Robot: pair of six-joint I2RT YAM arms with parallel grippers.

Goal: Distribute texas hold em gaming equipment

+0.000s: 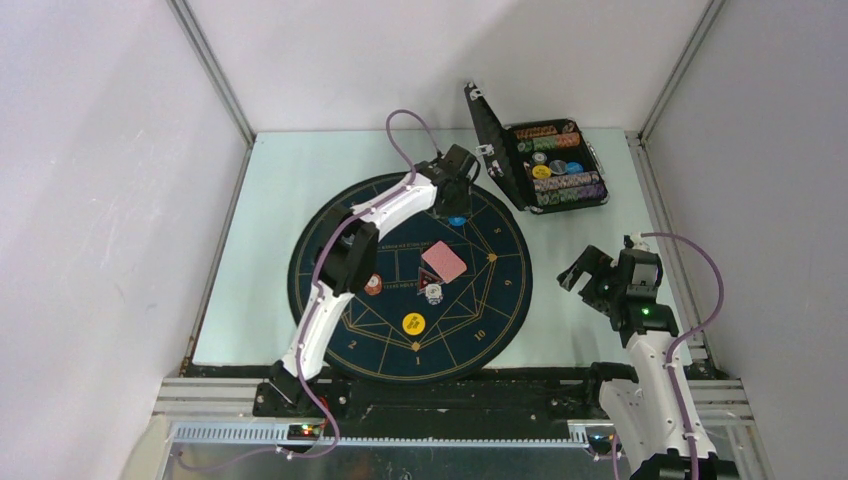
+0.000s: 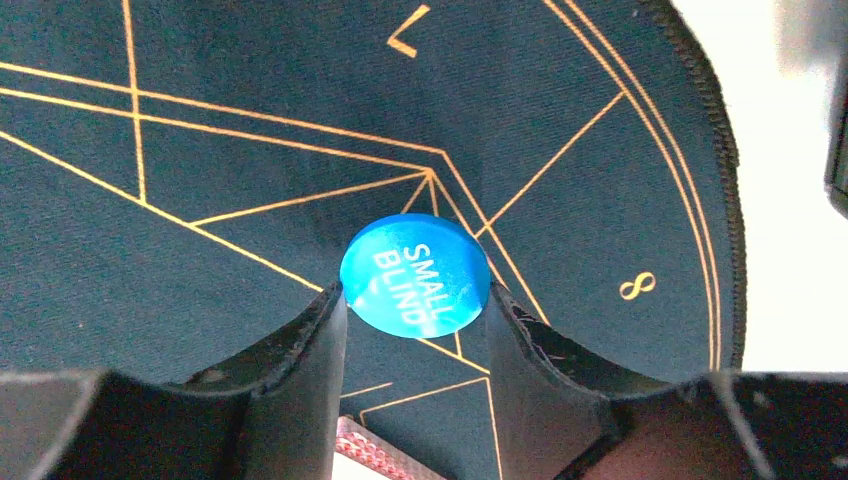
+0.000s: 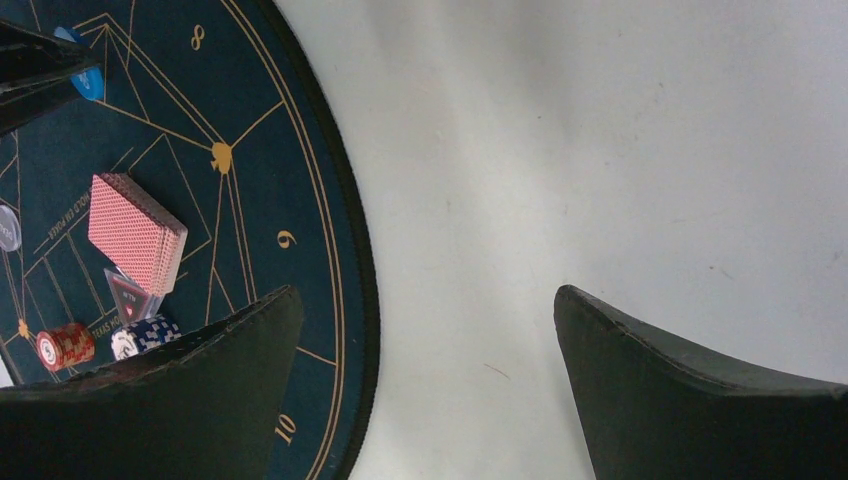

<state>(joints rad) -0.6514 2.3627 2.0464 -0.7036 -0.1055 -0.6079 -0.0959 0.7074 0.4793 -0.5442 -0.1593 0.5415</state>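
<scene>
the left gripper (image 2: 417, 305) hangs over the far part of the round mat (image 1: 480, 320), close to the mat's far-right rim by the gold 8. its 2 fingers (image 2: 310, 340) meet the rim of the blue "small blind" disc (image 2: 415, 275) on opposite sides, which reads as a grasp on it. whether the disc is lifted or lies flat on the cloth i cannot tell. the right gripper (image 3: 428, 300) is spread wide and empty over bare worktop (image 1: 270, 200), just off the mat's right edge.

the other pieces sit around the mat's middle: the deck of cards (image 1: 444, 262), a triangular marker (image 3: 128, 290), a blue-and-white chip stack (image 1: 433, 294), an orange-red chip (image 1: 373, 284), and a yellow disc (image 1: 414, 323) toward the near edge. the open case (image 1: 555, 165) stands at the worktop's far-right corner.

the disc looks light, stiff and glossy, so likely slippery. a pinch straight across its widest line, as here, seems best, since an off-centre pinch could let it squirt out. the deck is a loose stack that may shear, so its long edges look safest.
</scene>
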